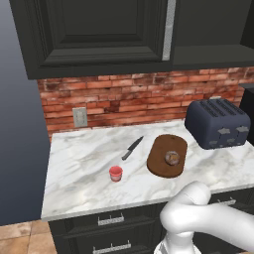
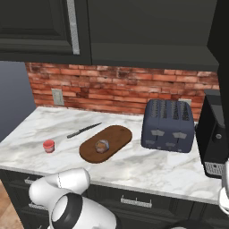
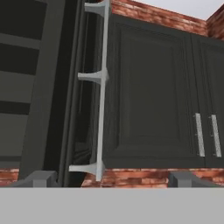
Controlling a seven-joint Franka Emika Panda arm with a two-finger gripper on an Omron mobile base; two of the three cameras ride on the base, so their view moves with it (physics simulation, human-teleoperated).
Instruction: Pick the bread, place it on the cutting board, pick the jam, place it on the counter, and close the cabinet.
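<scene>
Pincer [image 3: 109,178] is sitting open, tips spread at frame bottom, facing the cabinet [image 3: 148,87] door handle [image 3: 101,87]. One bread [image 1: 172,158] is lying on one cutting board [image 1: 161,168], frame centre; one jam [image 1: 115,173] is standing on the table [image 1: 79,168], lower left.

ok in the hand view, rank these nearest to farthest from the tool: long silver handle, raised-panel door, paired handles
1. long silver handle, just ahead of the open tool, left of centre
2. raised-panel door, behind the handle, centre
3. paired handles, far right, smallest
</scene>
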